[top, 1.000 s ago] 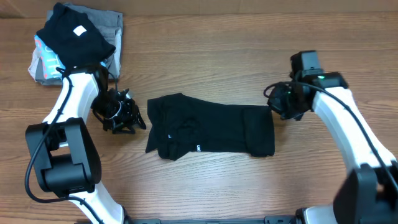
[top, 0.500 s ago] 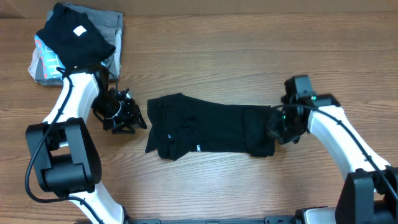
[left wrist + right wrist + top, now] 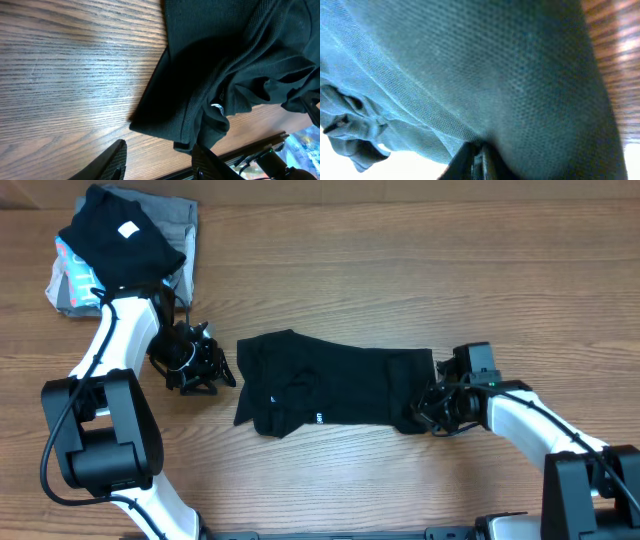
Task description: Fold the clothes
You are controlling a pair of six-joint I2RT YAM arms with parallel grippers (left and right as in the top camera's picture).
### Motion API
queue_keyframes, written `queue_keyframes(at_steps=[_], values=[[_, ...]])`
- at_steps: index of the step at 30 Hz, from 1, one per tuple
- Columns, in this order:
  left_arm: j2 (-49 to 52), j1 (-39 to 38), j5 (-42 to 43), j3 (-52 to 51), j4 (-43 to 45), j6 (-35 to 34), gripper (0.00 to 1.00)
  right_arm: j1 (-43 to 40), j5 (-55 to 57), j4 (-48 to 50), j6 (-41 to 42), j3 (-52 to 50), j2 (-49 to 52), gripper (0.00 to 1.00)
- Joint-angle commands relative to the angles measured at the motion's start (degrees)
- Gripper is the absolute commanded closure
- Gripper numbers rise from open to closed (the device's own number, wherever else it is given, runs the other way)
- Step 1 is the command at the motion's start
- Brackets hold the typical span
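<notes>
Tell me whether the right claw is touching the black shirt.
Touching. The right wrist view shows the right claw closed, its tips pressed into the fabric of the shirt; overhead, it sits on the shirt's right edge.

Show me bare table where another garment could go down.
Widest bare wood: the far strip of table beyond the black shirt, right of the folded stack. Narrower: the near edge. Crowded: left gripper beside the shirt's left edge, right gripper on its right edge.
</notes>
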Motion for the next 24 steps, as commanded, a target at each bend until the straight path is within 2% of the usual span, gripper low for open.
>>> queue_keyframes(at_steps=[1, 7, 11, 12, 13, 15, 17, 22, 24], values=[[-0.70, -0.42, 0.13, -0.26, -0.02, 0.92, 0.55, 0.42, 1.20, 4.55, 4.37, -3.23, 1.20, 0.96], [-0.70, -0.44, 0.31, -0.26, 0.44, 0.90, 0.54, 0.39, 1.07, 6.58, 7.26, -0.26, -2.62, 0.95], [-0.70, -0.44, 0.31, -0.26, 1.20, 0.90, 0.49, 0.28, 1.46, 3.08, 7.67, 4.00, -7.63, 0.85], [-0.70, -0.44, 0.31, -0.26, 2.19, 0.87, 0.43, 0.28, 2.64, 0.39, 8.72, 6.14, -10.43, 0.72], [-0.68, -0.42, 0.33, -0.26, 2.75, 0.83, 0.40, 0.28, 2.62, -0.55, 8.74, 6.97, -11.76, 0.53], [-0.66, -0.44, 0.35, -0.28, 4.33, 0.42, 0.37, 0.28, 2.58, -2.12, 8.74, 8.07, -13.92, 0.23], [-0.66, -0.44, 0.35, -0.57, 5.88, 0.42, 0.36, 0.28, 2.60, -2.82, 9.38, 8.26, -15.37, 0.02], [0.11, -0.42, 0.28, -1.51, 8.74, 0.83, 0.32, 0.35, 2.60, -3.89, 6.91, 8.22, -15.58, 0.00], [0.57, -0.35, 0.11, -1.51, 10.19, 1.88, 0.27, 0.35, 2.60, -3.85, 5.62, 8.24, -15.58, 0.00]])
